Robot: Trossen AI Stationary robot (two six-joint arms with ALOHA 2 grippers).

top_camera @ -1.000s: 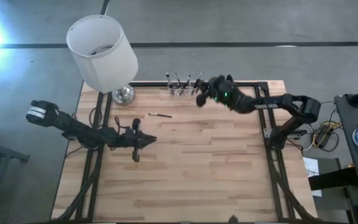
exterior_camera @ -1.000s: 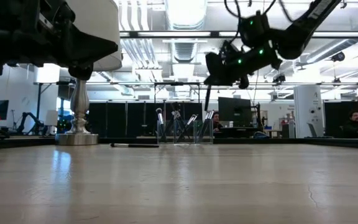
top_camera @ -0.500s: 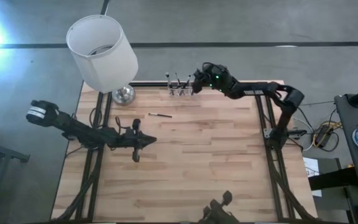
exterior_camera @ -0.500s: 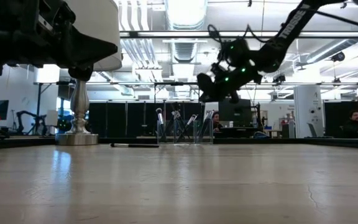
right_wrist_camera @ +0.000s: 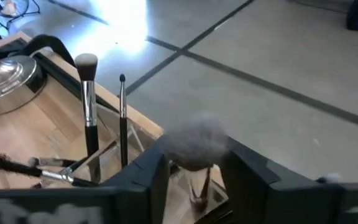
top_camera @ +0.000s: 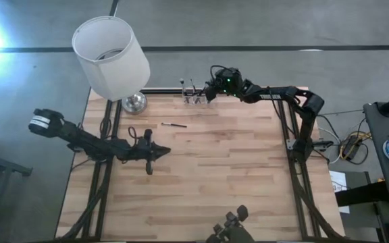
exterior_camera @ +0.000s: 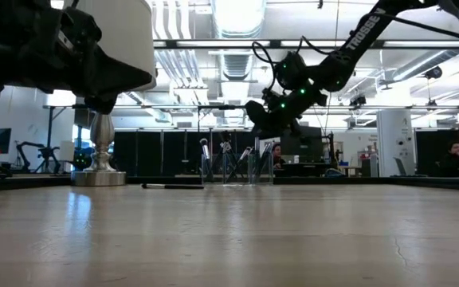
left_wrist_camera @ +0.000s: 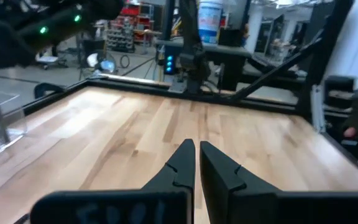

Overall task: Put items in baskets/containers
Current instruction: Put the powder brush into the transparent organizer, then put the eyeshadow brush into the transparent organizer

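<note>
The right end effector [top_camera: 211, 90] is held above the clear holder [top_camera: 196, 99] at the far edge of the worktop [top_camera: 215, 169], just beside the lamp base [top_camera: 134, 102]. In the right wrist view a fluffy-tipped brush [right_wrist_camera: 199, 152] is between the opening fingers [right_wrist_camera: 151, 165], its handle pointing down into the holder. Two brushes [right_wrist_camera: 89, 112] are seen standing upright in the holder, others leaning inside it. One loose brush [top_camera: 174, 124] is left lying flat on the worktop, near the holder, toward the left arm. The left end effector [top_camera: 148, 154] is parked well above the worktop's left-middle part, well apart from the holder, its fingers [left_wrist_camera: 182, 165] pressed almost together with nothing between them. The white lampshade [top_camera: 110, 57] is seen at the far left corner.
</note>
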